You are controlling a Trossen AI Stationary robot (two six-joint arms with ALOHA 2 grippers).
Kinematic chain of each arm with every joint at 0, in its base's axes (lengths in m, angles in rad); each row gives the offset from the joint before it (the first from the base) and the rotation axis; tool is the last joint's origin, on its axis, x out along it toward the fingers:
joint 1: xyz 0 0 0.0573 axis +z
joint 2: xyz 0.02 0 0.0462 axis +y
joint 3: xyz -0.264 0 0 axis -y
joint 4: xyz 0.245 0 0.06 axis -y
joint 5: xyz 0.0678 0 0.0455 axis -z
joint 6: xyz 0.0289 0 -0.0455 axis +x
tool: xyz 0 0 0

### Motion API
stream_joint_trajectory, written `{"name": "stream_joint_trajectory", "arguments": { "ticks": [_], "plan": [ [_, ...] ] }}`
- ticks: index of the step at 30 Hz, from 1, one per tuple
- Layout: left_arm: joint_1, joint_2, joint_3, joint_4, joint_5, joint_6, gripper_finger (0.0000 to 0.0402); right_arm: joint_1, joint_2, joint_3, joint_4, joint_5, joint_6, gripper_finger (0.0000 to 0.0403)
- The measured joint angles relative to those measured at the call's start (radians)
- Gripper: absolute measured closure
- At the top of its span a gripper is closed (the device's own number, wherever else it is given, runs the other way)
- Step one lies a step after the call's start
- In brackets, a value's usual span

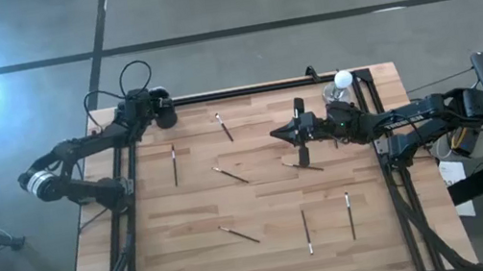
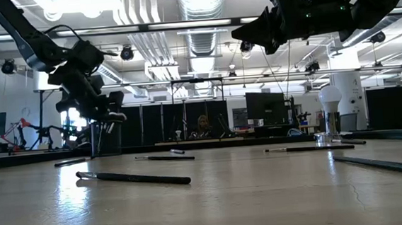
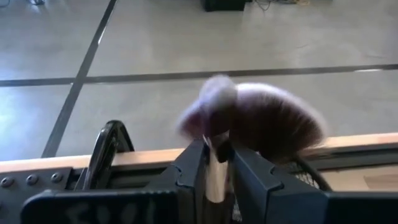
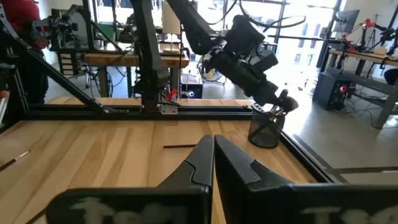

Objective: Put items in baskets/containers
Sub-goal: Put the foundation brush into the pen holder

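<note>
- A wide-headed brush [image 3: 261, 121] is held over the black mesh cup [image 4: 265, 129] at the table's far left corner, its pale handle between the left gripper's [image 3: 216, 163] fingers; whether the hold is loosening cannot be told.
- The right gripper [image 1: 282, 132] hovers mid-table, pinched closed on nothing.
- Thin brushes [image 1: 240, 236] lie scattered on the wooden table [image 1: 263, 210].
- They are judged light and stiff with soft bristles; mid-handle is the best place to grasp them.

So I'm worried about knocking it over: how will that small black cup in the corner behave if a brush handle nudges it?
The black cup looks like thin mesh, so probably light and easy to shove. It stands close by the table's edge rail, which might stop a slide that way. The left gripper is lowering a wide-headed brush into it; tall handles could make it tippy.
</note>
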Motion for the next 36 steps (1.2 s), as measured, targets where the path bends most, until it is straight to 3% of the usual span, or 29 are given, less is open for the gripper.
{"name": "stream_joint_trajectory", "arguments": {
  "ticks": [10,15,18,21,28,32,36],
  "plan": [
    [-0.001,-0.116,0.060,-0.165,0.025,0.072,0.0322,0.000,0.001,0.025,-0.027,-0.001,0.040,0.0394],
    [-0.034,-0.233,0.050,-0.174,0.176,0.091,0.0337,0.000,0.001,0.067,-0.129,-0.002,0.048,0.0394],
    [-0.121,-0.300,0.013,-0.139,0.254,0.084,0.0365,0.000,0.000,0.082,-0.188,-0.002,0.083,0.0394],
    [-0.264,-0.343,-0.056,-0.038,0.275,0.076,0.0394,0.002,0.000,0.084,-0.266,-0.002,0.123,0.0394],
    [-0.604,-0.313,-0.268,0.418,0.267,0.082,0.0401,0.018,0.001,0.081,-0.481,0.007,0.208,0.0394],
    [-0.700,-0.263,-0.357,0.636,0.236,0.070,0.0401,0.050,0.000,0.080,-0.583,0.078,0.254,0.0394],
    [-0.733,-0.206,-0.389,0.742,0.232,0.051,0.0401,0.068,0.000,0.080,-0.668,0.105,0.313,0.0394]
  ]
}}
